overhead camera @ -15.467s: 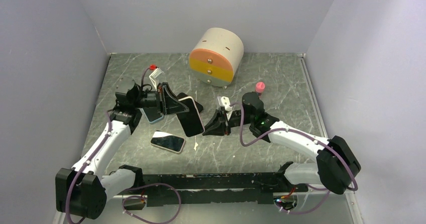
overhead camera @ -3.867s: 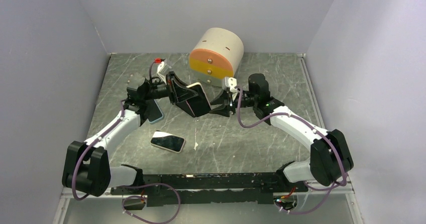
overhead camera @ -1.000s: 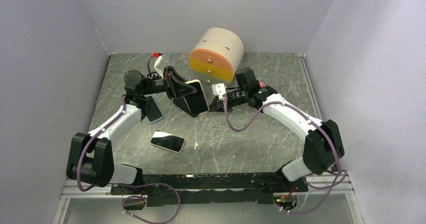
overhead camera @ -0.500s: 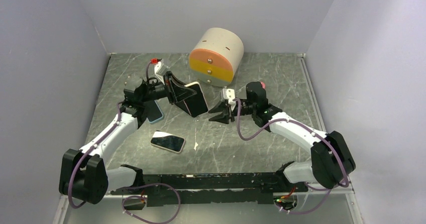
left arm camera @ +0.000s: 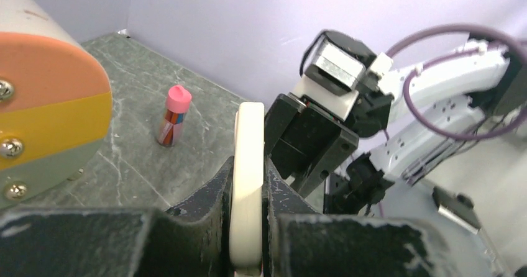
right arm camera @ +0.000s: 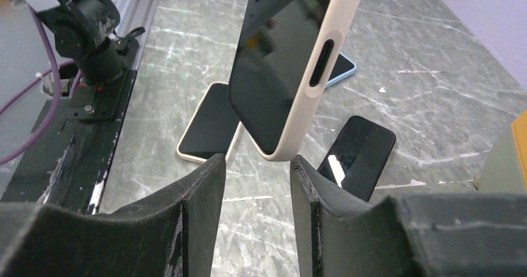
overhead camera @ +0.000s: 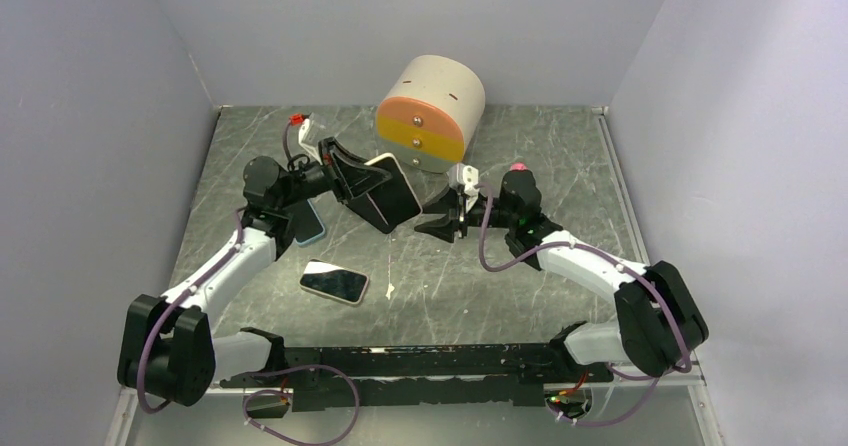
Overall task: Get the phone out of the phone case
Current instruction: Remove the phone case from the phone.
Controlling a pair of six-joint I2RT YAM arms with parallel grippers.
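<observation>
Right claw [right arm camera: 252, 165] backed off, parted | left claw [left arm camera: 247, 181] pinches phone case [right arm camera: 323, 59] edge

The right wrist view's top edge cuts off the phone [right arm camera: 273, 59] and its cream case [right arm camera: 324, 59]. In the left wrist view the left hand's [left arm camera: 247, 174] fingers hide its lower end. On the tabletop [right arm camera: 435, 122], a blue-cased phone [right arm camera: 345, 69] shows only a corner behind it.
</observation>
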